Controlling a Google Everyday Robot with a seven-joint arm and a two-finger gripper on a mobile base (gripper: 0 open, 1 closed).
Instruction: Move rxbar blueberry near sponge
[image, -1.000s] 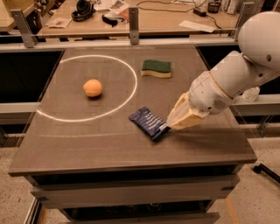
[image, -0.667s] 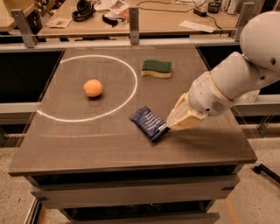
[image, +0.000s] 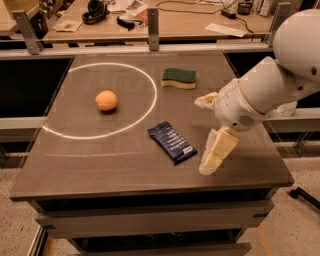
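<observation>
orange fruit (image: 106, 100) inside white circle (image: 150, 107) on table (image: 75, 170) | rxbar blueberry (image: 172, 142) lies flat, front centre, just outside circle | sponge (image: 179, 78) at back, well apart | gripper (image: 202, 135) just right of bar, fingers spread wide, holding nothing

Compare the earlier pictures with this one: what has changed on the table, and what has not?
The gripper is still by the right end of the rxbar blueberry. Its lower finger now points down beside the bar, and the jaws are spread open, holding nothing. The bar, the sponge and the orange fruit lie where they were.
</observation>
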